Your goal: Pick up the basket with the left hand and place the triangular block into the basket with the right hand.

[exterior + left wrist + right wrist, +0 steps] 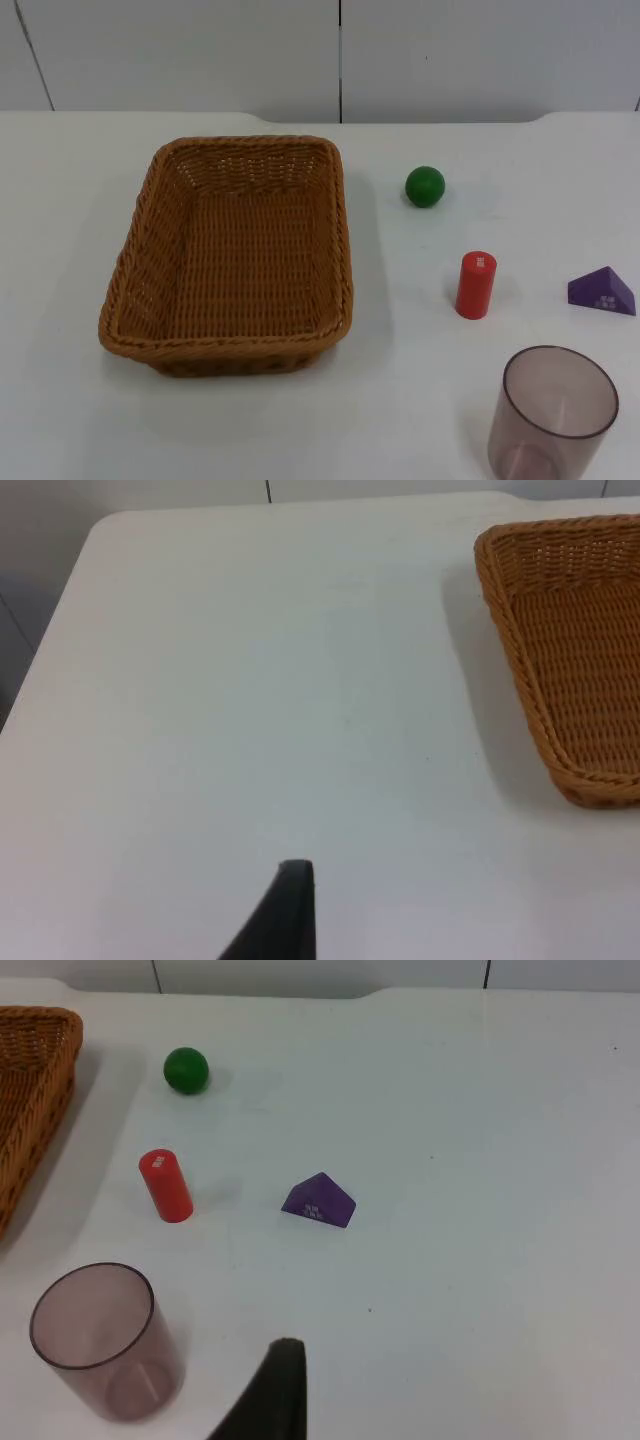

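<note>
A brown woven basket [235,255] stands empty on the white table, left of the middle. The left wrist view catches its rim [520,650], and the right wrist view one of its corners [35,1080]. A purple triangular block [602,291] lies near the table's right edge, also seen from the right wrist [319,1200]. My left gripper [288,912] hovers over bare table beside the basket, well apart from it. My right gripper [275,1390] hovers short of the block, holding nothing that I can see.
Between basket and block lie a green ball [425,186] and an upright red cylinder [476,285]. A translucent brownish cup [553,412] stands at the front right, close to the right gripper [100,1345]. The grey partition wall [340,50] closes the table's far side.
</note>
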Action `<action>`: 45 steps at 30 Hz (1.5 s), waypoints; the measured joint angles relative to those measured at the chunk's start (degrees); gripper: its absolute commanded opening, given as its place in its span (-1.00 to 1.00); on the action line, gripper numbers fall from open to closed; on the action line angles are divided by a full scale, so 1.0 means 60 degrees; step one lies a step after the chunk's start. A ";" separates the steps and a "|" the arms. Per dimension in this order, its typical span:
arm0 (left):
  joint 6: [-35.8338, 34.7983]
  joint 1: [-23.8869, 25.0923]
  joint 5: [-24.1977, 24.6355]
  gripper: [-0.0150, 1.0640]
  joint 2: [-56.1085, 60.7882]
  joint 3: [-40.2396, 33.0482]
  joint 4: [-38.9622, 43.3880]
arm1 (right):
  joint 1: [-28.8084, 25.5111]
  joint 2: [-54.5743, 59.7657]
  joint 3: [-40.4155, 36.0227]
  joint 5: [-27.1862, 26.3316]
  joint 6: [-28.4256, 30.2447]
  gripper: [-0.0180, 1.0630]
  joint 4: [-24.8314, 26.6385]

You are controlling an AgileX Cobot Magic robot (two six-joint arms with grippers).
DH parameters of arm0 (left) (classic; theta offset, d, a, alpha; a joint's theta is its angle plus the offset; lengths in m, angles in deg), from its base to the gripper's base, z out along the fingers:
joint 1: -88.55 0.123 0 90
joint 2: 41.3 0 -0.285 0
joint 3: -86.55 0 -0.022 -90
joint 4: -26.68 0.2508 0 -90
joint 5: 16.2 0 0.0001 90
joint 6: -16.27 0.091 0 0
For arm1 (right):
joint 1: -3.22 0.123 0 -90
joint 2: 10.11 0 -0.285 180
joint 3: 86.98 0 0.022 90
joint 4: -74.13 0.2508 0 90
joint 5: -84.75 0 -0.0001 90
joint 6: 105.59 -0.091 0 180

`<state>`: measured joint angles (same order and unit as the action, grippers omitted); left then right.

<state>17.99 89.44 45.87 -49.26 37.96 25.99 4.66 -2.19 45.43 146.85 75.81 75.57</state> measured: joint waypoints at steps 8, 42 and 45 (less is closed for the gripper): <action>-0.0017 0.0000 0.0000 0.83 0.0000 0.0000 0.0000 | 0.0000 0.0000 0.0000 0.0000 -0.0132 0.76 0.0000; -0.1118 0.0000 -0.3035 0.83 -0.8020 0.4848 0.1331 | 0.0000 0.7238 0.4514 -0.1927 -0.0320 0.76 -0.0741; -0.1118 0.0000 -0.3103 0.83 -0.8589 0.4848 0.1178 | 0.0000 0.7632 0.4514 -0.2444 -0.0320 0.76 -0.0741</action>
<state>11.28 89.44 27.25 -100.79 67.04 33.06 4.66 43.60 72.51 132.19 73.89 71.12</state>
